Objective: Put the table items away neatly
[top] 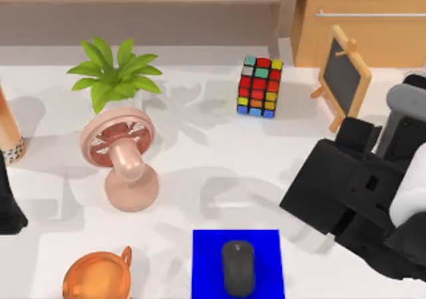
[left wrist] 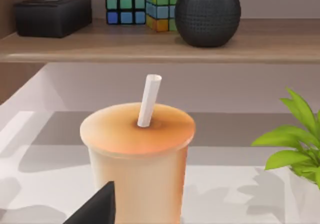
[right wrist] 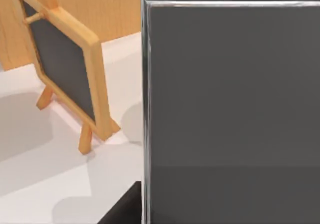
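1. The black computer mouse lies on a blue mat at six o'clock on the white surface.
2. The smartphone stands upright close before the right wrist camera, its grey screen framed in silver, at three o'clock by the right arm.
3. The right gripper sits at four o'clock; whether it clamps the phone I cannot tell.
4. A small easel chalkboard stands at two o'clock, the puzzle cube at twelve.
5. The pink desk fan stands at nine o'clock, before a potted plant.
6. The left arm is parked at the left edge, beside a straw-topped drink cup; its finger state cannot be told.
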